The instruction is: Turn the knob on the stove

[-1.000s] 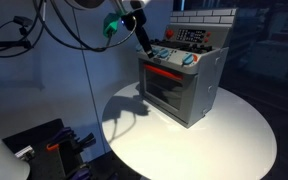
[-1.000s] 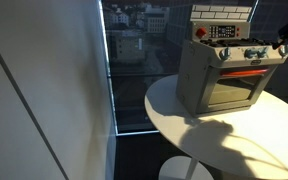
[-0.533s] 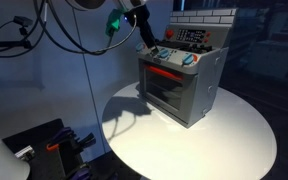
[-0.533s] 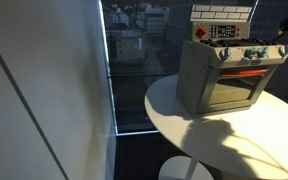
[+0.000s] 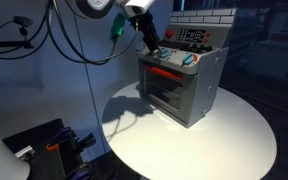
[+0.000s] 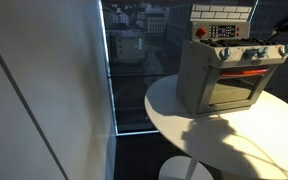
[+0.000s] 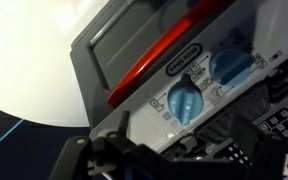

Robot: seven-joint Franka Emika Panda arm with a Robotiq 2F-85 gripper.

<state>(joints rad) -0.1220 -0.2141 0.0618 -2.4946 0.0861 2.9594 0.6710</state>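
The stove (image 5: 184, 88) is a small grey toy oven with a glass door, a red strip and a brick-patterned back panel. It stands on a round white table (image 5: 229, 140) and shows in both exterior views (image 6: 222, 78). In the wrist view, two blue knobs (image 7: 186, 101) (image 7: 231, 67) sit on the stove's grey control panel above the red strip (image 7: 159, 55). My gripper (image 5: 152, 43) hovers just above the knob panel at the stove's top front edge, touching no knob. Its dark fingers (image 7: 182, 135) stand apart, with nothing between them.
The brick back panel (image 5: 204, 20) with a small button pad rises right behind the knobs. Cables hang behind the arm (image 5: 79, 40). Dark equipment (image 5: 44, 145) sits low beside the table. A window (image 6: 134, 60) lies behind the stove.
My gripper has lifted slightly and shifted along the knob panel. The stove has not moved.
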